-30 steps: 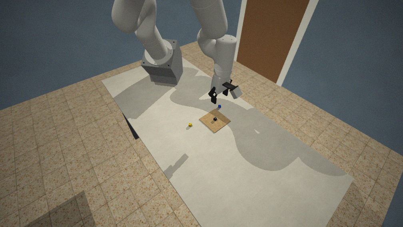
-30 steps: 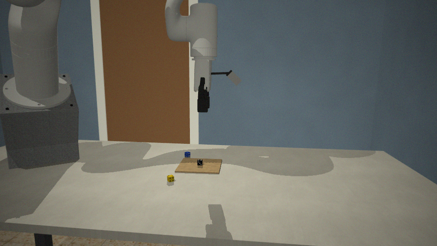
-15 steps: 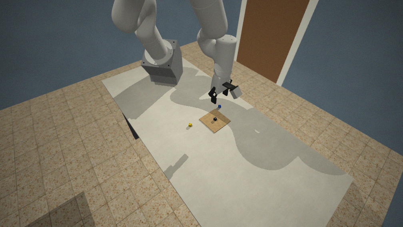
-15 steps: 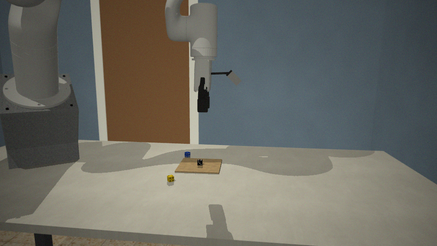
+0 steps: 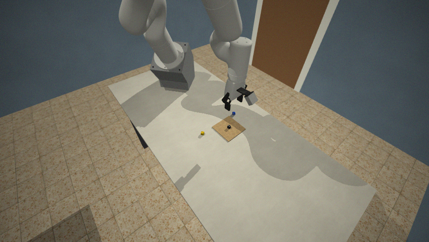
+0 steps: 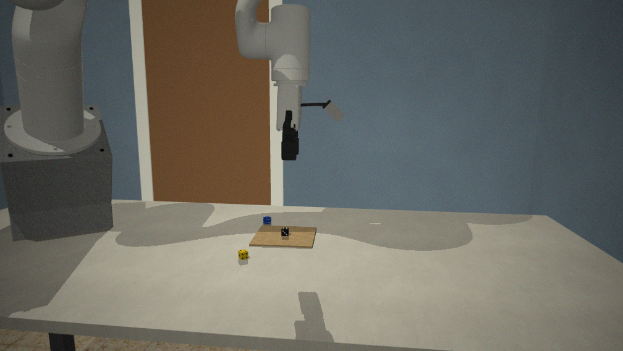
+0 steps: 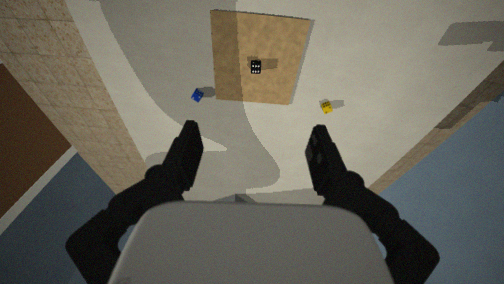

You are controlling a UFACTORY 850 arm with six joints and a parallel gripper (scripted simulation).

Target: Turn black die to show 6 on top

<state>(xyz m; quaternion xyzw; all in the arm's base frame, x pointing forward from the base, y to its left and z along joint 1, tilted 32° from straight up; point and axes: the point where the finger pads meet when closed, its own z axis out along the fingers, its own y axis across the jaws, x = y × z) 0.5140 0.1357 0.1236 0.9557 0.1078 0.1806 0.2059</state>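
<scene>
The black die lies flat near the middle of the tan mat. In the wrist view its top face shows six white pips. The blue die lies on the table just off the mat's edge. The yellow die lies on the table on the mat's other side. My gripper is open and empty, high above the table over the mat's far edge.
The arm's grey base block stands at the table's far end. The white table stretches away beyond the mat. A brown door is in the wall behind.
</scene>
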